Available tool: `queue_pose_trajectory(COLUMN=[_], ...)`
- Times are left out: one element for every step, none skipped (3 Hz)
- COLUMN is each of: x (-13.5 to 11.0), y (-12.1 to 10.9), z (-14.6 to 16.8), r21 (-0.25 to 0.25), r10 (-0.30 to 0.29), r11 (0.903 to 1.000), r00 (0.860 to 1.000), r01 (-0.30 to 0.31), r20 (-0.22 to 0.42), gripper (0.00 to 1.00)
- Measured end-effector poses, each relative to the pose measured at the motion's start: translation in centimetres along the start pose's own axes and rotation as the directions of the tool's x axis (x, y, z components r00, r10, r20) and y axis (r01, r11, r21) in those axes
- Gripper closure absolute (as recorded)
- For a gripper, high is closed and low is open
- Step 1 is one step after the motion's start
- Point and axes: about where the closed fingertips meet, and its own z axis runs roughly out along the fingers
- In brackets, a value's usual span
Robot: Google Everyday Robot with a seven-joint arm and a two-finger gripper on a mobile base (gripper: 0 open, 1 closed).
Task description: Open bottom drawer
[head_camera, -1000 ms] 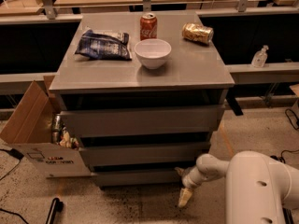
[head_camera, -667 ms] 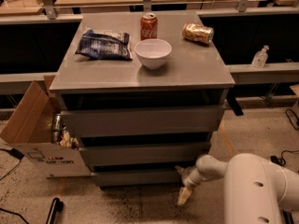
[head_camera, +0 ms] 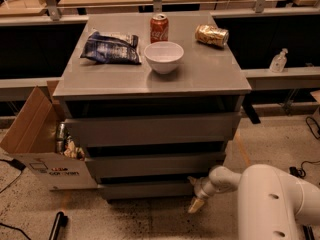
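The grey cabinet (head_camera: 150,86) has three handleless drawer fronts. The bottom drawer (head_camera: 145,189) is the lowest, narrowest grey panel, just above the floor, and looks closed or nearly closed. My gripper (head_camera: 196,196) is at the right end of the bottom drawer's front, near the floor, at the end of my white arm (head_camera: 270,199). One tan fingertip (head_camera: 195,204) points down and left. The other finger is close to the drawer's top edge.
On the cabinet top stand a white bowl (head_camera: 163,57), a red soda can (head_camera: 159,28), a gold can lying on its side (head_camera: 211,35) and a blue chip bag (head_camera: 110,47). An open cardboard box (head_camera: 42,149) with rubbish sits on the floor to the left. Cables lie on the floor at the right.
The gripper and arm stay at the bottom drawer's right end with only a slight shift. The drawer has not visibly moved.
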Motion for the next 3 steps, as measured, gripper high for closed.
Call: queue_pose_trajectory(x=[0.1, 0.2, -0.3], y=[-0.2, 0.0, 2.0], z=[0.6, 0.8, -0.2], r21=[0.000, -0.013, -0.058], r10=[-0.002, -0.008, -0.019], r11=[1.0000, 0.9999, 0.9981], r00=[1.000, 1.000, 1.000], r01=[0.002, 0.008, 0.020], r20=[-0.010, -0.011, 0.007], gripper=[0.42, 0.46, 0.45])
